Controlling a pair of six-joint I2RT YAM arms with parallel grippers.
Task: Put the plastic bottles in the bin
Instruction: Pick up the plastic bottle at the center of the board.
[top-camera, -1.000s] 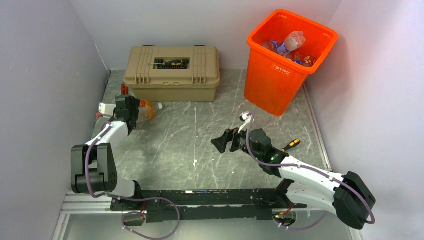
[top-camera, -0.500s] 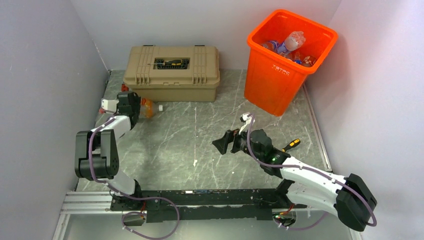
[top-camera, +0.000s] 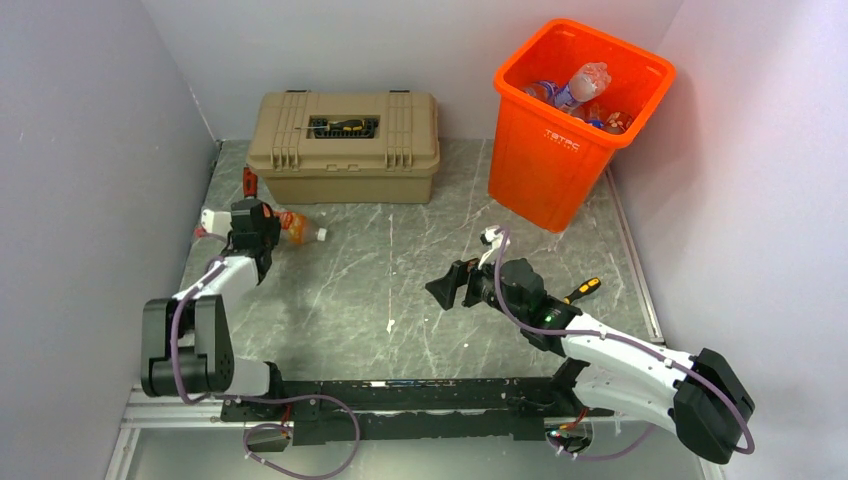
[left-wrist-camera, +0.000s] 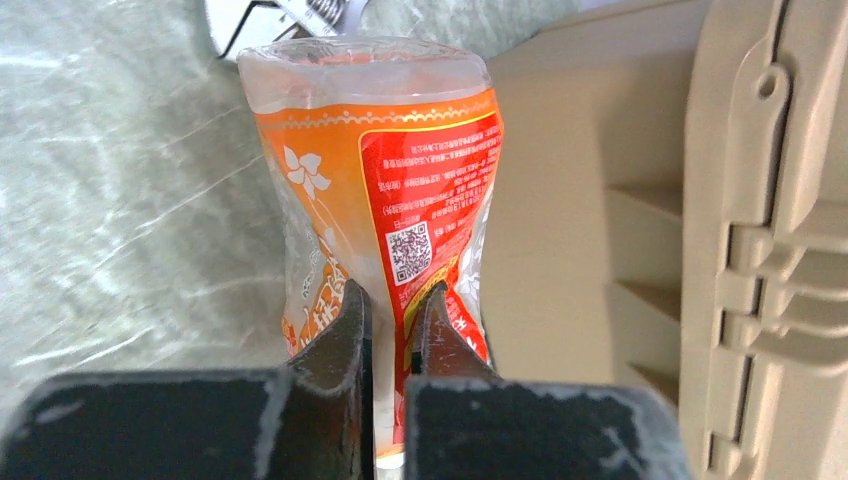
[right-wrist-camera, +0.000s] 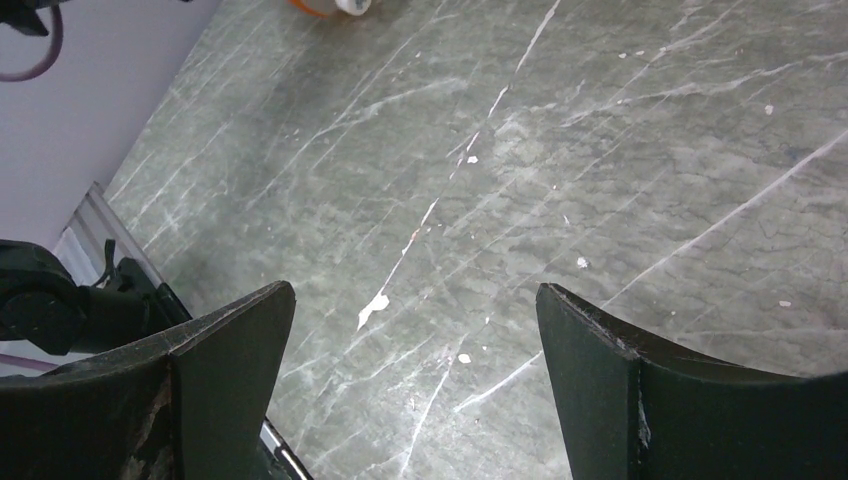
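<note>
1. The orange bottle is at the left of the table, beside the tan toolbox, well apart from the bin.
2. The left end effector was wide a second ago. Now it is squeezed shut on the bottle.
3. The bottle may be off the table already; it is hard to tell.
4. It can go to the bin next.
5. The right end effector stays wide apart and holds nothing.

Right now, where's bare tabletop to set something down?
Bare: the table in the middle, bordered by the toolbox, the bin and the open right hand. Crowded: the far-left corner, where the left hand pinches an orange-labelled bottle beside the toolbox.
</note>
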